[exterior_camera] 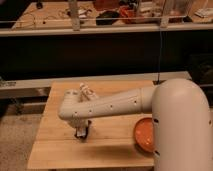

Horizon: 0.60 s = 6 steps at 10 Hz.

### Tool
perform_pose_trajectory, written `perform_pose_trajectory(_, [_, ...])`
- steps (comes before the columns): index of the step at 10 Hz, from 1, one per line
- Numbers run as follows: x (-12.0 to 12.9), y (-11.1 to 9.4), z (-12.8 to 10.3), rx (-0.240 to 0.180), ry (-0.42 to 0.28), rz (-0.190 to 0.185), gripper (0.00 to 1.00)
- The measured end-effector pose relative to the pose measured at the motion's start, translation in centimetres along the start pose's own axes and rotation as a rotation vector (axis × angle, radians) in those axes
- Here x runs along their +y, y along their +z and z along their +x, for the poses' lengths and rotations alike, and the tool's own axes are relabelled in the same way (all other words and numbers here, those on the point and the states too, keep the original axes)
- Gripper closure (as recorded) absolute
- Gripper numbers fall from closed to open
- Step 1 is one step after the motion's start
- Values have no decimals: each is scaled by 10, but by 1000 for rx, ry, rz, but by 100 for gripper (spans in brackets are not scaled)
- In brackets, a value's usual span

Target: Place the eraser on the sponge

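Note:
My white arm reaches from the right across the wooden table (55, 150). At its left end the gripper (83, 128) points down, low over the boards. Right under it lies a small dark-blue piece (79, 134) that looks like the sponge, and the gripper touches it or hangs just above it. The wrist and gripper hide the eraser, so I cannot tell whether it is held.
An orange bowl (144, 135) sits at the table's right front, partly behind my arm's big white shoulder (182, 130). A long pale bottle-like object (86, 90) lies at the back of the table. The table's left and front edges are close to the gripper.

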<state>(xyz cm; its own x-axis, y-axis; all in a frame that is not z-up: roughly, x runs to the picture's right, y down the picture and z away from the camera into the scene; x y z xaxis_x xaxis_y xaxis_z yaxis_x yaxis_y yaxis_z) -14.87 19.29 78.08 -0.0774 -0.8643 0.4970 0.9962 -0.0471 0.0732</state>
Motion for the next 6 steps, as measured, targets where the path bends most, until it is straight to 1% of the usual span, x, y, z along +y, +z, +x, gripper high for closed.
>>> perform_pose_trajectory(1, [0,-3,-6,-3,9,-6,94])
perform_pose_trajectory(3, [4,-10,-13,-9,25,-15,72])
perform_pose_trajectory(5, [5,-14,-16,-13,35,-34,54])
perform_pose_trajectory(6, [7,-15,-17,-16,40,-60,42])
